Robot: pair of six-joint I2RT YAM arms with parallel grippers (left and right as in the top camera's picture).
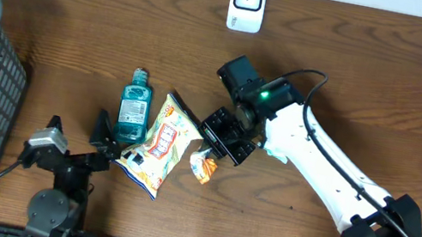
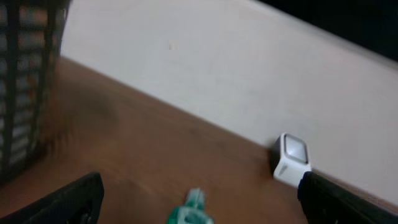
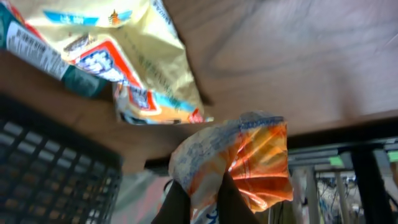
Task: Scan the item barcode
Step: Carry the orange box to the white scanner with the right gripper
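Orange and white foil, crinkled, is what my right gripper (image 3: 202, 198) has pinched: its fingers are pressed together on the upper edge of the small packet (image 3: 239, 158), which sits just below the middle of the overhead frame, lifted clear of the wooden counter (image 1: 393, 72) as far as I can judge. My left gripper (image 1: 77, 126) stands spread wide and holds nothing, low in the left of that frame.

The scanner (image 1: 247, 3) is at the top centre of the overhead view, well apart from the packet, with its face turned towards me. To do this step well, I think I should carry the packet up towards it and turn my wrist so that the printed code faces the scanner's window squarely. I cannot see a barcode on the side now showing, so it may be on the hidden face, and I would expect to rotate the packet slowly until it reads. My pinch is on one edge only, so the rest of it can flop; a steady, unhurried move should keep it flat enough. Shiny wrinkles could throw glare, so a slight tilt may help.

The packet looks light, soft and puffed, orange on one half, pale with blue print on the other. A larger yellow snack bag (image 1: 162, 140) lies just left of it, and a green bottle (image 1: 135, 108) lies beyond that.
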